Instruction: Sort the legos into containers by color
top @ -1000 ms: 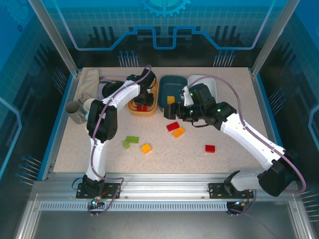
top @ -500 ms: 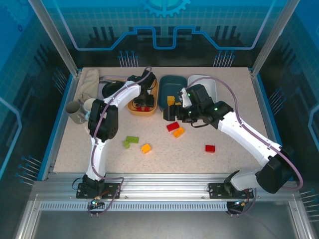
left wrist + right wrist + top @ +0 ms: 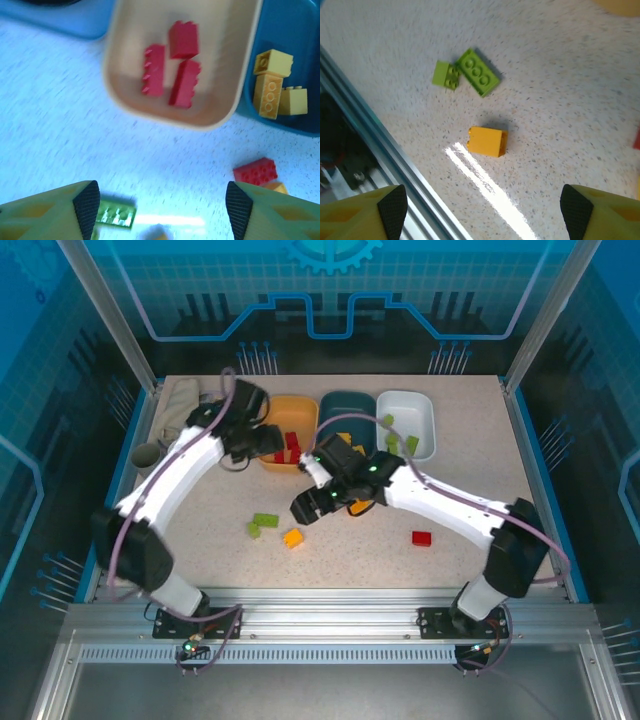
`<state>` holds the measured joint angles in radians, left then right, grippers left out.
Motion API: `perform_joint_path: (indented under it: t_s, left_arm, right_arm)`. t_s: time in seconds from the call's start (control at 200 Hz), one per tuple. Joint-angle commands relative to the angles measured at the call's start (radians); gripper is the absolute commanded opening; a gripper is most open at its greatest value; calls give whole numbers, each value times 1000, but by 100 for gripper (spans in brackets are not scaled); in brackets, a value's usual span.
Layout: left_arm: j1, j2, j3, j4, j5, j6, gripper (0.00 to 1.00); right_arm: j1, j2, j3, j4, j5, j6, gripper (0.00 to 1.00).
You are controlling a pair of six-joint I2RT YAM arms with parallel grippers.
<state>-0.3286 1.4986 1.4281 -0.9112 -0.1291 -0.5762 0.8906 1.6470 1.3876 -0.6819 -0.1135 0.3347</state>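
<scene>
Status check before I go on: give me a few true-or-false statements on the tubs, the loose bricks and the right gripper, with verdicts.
1. The orange tub holds three red bricks. True.
2. The teal tub holds green bricks. False: it holds orange-yellow bricks.
3. The right gripper is shut on a brick. False: it is open, and an orange-yellow brick lies on the table below it.
4. Two green bricks lie side by side on the table. True.
5. A red brick lies loose on the table, outside every tub. True.
</scene>
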Motion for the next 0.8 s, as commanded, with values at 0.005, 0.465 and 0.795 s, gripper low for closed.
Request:
perform_joint_path:
  t_s: [0.005,0.465,0.795]
  left_arm:
    - [10,-170,-165,-58,-32,-219,73]
    - [9,-748,-419,-311,-101,-452,74]
    - [10,-791,-396,-352,-112,-456,73]
  right_arm:
    - [29,125,104,-72,6,-186,83]
    - [103,561,456,-232,121,-360,88]
    - [128,719,592,-254,188,-341,88]
